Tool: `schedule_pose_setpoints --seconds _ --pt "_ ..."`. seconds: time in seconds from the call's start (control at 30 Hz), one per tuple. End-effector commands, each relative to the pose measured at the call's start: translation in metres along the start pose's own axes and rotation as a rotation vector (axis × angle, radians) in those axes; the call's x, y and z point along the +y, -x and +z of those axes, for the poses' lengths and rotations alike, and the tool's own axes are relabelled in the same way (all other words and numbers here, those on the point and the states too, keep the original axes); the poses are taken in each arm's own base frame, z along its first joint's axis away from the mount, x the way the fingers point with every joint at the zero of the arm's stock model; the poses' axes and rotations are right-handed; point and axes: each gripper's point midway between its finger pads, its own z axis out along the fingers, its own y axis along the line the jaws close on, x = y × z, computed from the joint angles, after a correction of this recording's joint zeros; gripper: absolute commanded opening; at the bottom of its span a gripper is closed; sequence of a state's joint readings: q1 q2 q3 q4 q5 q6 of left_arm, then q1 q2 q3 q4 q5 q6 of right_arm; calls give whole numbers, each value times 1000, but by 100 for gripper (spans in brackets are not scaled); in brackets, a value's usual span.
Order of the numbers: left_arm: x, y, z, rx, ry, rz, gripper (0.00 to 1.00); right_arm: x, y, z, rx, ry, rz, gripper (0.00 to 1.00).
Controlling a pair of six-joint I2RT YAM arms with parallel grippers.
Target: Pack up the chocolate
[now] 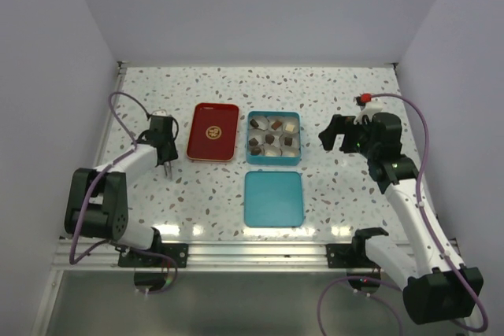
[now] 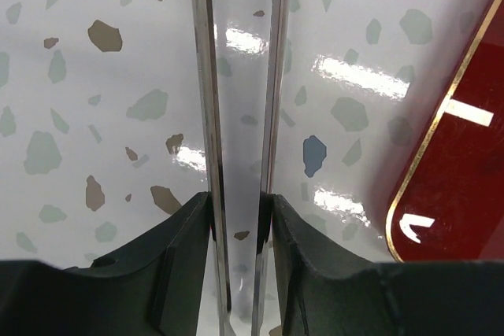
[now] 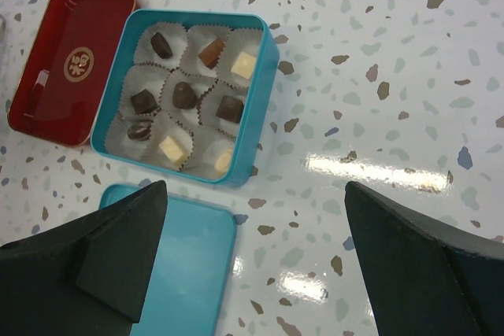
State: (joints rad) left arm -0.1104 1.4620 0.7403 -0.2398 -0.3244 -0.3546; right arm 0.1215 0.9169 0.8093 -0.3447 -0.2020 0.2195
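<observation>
The chocolate (image 3: 183, 94), several dark brown and a few cream pieces, sits in white paper cups inside the open teal tin (image 3: 264, 92), which stands mid-table (image 1: 273, 160). My right gripper (image 3: 253, 185) is open and empty, hovering right of the tin (image 1: 335, 134), above the bare table. My left gripper (image 2: 240, 210) is partly open around a pair of metal tweezers (image 2: 240, 76) whose blades point down at the table, left of the red tray (image 1: 168, 164).
A red tray with a gold emblem (image 1: 213, 131) lies just left of the tin; its corner shows in the left wrist view (image 2: 465, 171). The teal lid (image 1: 273, 197) lies flat in front of the tin. Walls enclose the table on three sides.
</observation>
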Motion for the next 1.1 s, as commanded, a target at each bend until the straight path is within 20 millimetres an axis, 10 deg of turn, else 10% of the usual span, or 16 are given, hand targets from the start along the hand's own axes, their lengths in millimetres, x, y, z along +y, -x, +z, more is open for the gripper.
schedule_pose_setpoints --seconds 0.0,0.93,1.07 --pt "-4 30 5 -76 -15 -4 41 3 4 1 -11 19 -4 99" --pt "-9 73 15 -130 5 35 72 1 5 1 -12 6 -4 99" --pt "-1 90 -10 -200 10 1 100 0 2 3 -3 1 -1 99"
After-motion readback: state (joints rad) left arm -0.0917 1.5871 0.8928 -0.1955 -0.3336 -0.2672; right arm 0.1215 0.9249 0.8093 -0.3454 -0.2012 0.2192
